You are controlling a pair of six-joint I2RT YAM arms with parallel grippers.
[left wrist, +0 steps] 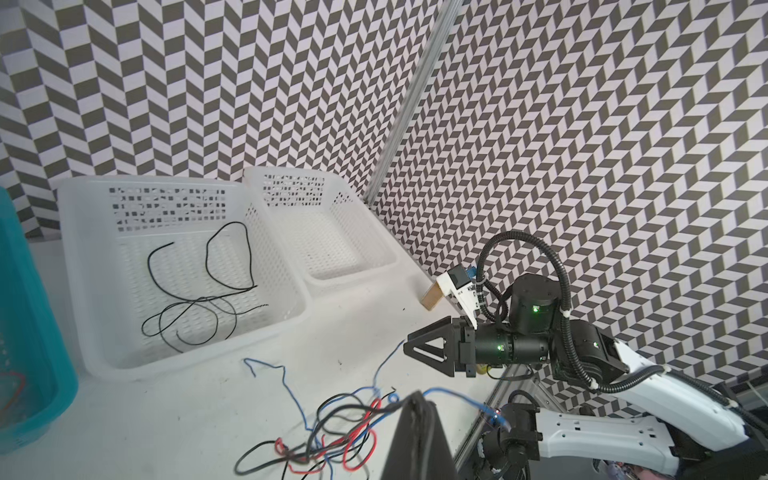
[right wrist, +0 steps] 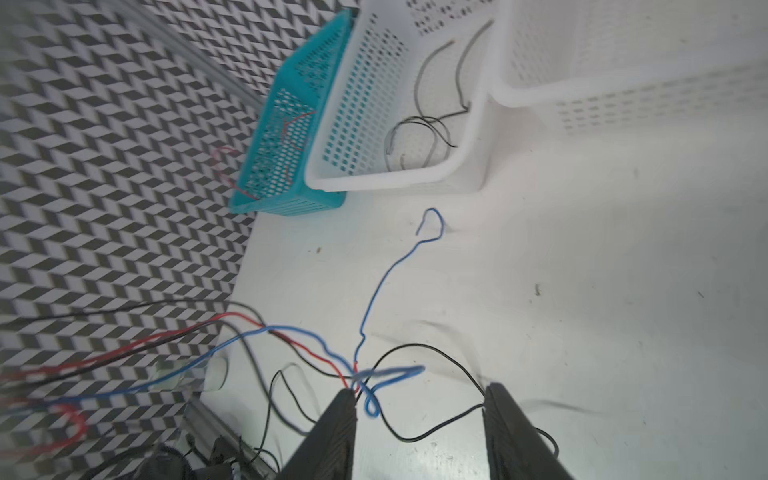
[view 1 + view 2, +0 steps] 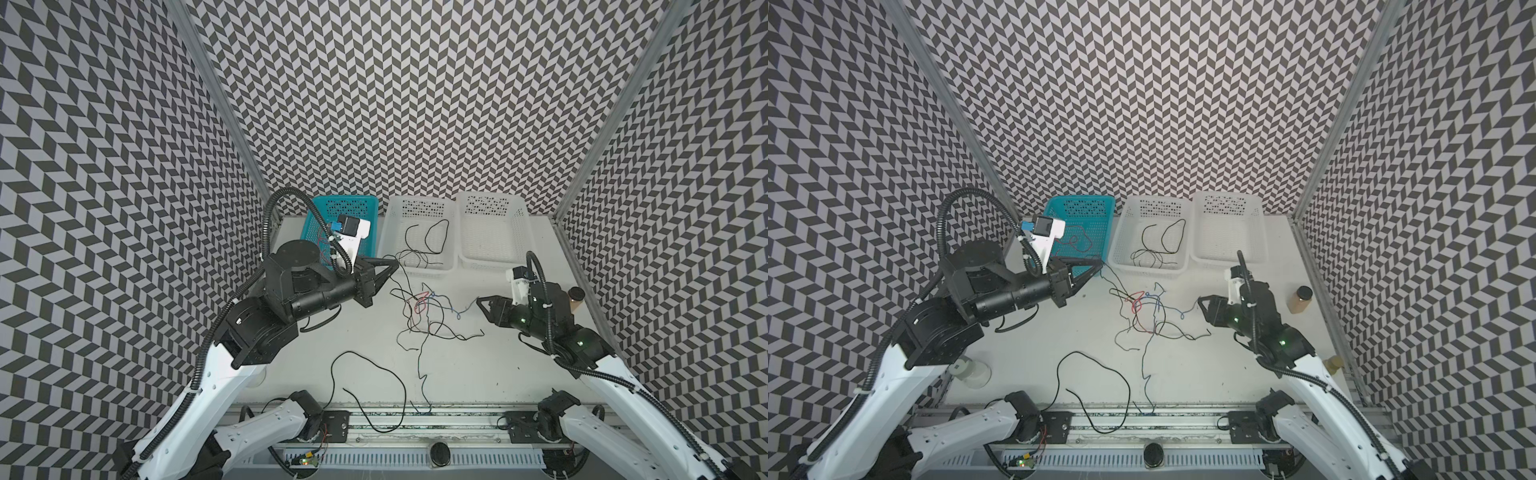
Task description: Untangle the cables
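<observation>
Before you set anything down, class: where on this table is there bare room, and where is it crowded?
Free: the front-right table, bordered by the tangle of cables and the right arm; also the far-right white basket, which looks empty. Crowded: the centre tangle, the front-left patch crossed by a long black cable, and the middle white basket holding black cables.

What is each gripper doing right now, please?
Left gripper: closed, apparently pinching strands of the cables.
Right gripper: open, holding nothing.
</observation>
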